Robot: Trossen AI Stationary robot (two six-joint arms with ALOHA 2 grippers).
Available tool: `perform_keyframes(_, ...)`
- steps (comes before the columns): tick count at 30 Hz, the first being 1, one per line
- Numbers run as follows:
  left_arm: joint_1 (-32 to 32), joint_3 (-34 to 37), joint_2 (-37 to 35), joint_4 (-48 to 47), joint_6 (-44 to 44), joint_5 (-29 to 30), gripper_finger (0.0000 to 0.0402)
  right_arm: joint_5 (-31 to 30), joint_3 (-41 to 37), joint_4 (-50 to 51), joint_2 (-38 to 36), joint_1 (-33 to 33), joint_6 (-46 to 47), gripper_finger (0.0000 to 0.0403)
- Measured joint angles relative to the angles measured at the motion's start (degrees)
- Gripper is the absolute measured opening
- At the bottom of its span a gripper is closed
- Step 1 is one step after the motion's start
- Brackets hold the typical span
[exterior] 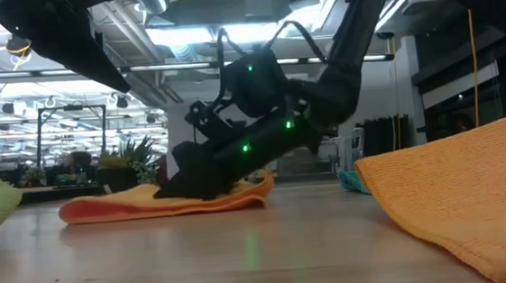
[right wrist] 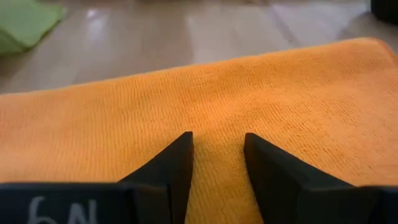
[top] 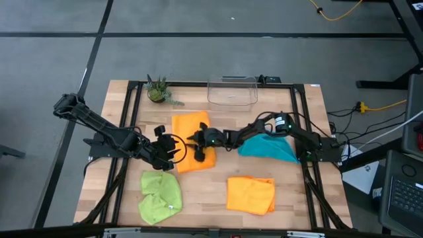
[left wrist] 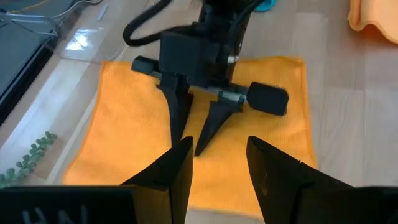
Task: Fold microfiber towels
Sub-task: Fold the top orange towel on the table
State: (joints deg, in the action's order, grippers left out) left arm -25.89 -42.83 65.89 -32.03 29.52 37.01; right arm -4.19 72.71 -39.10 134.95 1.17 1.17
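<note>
An orange towel (top: 192,132) lies flat on the table's middle; it also shows in the low view (exterior: 131,203). My right gripper (top: 197,149) is open, its fingertips down on this towel, seen in the left wrist view (left wrist: 188,148) and its own view (right wrist: 217,149). My left gripper (top: 173,151) is open and hovers over the towel's left edge (left wrist: 217,162), touching nothing. A teal towel (top: 268,147) lies at the right, a second orange towel (top: 251,194) at the near right, and a lime green towel (top: 160,195) at the near left. My right gripper has both open fingertips (left wrist: 177,134) set on the orange towel's top face, near its middle (right wrist: 217,118). The fingers slant down from the table's right side. No cloth is gathered between them. The towel lies flat on the table.
A clear plastic bin (top: 232,90) stands at the far edge, and a small potted plant (top: 157,89) at the far left. Bare wood (top: 205,192) shows between the green and the near orange towel. The two grippers stand close together over the middle towel.
</note>
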Motion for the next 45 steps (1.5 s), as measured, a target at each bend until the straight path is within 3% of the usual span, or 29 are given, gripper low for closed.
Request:
perform_keyframes(9,0.0,0.0,0.0,0.1,2.1,-0.4,0.0144,6.3,0.0,21.3,-13.6,-2.0,-3.6,0.0149)
perform_keyframes(15,-0.1,0.0,1.1,2.9,4.3,-11.7,0.0144,6.9,0.0,43.6,-20.5,-5.6,-12.0,0.0149)
perform_keyframes(20,-0.7,0.0,5.7,13.2,-5.5,-18.7,0.0144,7.0,0.2,43.9,-23.1,-8.5,-9.8,0.0149)
perform_keyframes(24,-0.8,0.0,10.4,17.4,-8.5,-20.1,0.0147,7.3,0.1,49.1,-23.2,-11.0,-7.3,0.0149)
perform_keyframes(27,-0.8,0.0,12.4,16.2,-6.9,-20.2,0.0159,7.0,0.1,53.5,-23.2,-12.5,-4.4,0.0149)
perform_keyframes(30,-0.8,0.0,12.6,14.5,-2.8,-20.6,0.0179,2.9,0.1,54.9,-23.2,-14.0,-1.5,0.0149)
perform_keyframes(34,-1.0,0.0,12.6,15.2,-1.5,-23.0,0.0207,-0.9,0.1,54.9,-23.2,-15.6,-3.0,0.0149)
perform_keyframes(45,-1.2,0.0,21.1,15.8,-1.5,-23.0,0.0223,-1.3,0.1,54.1,-22.1,-15.8,-3.3,0.0149)
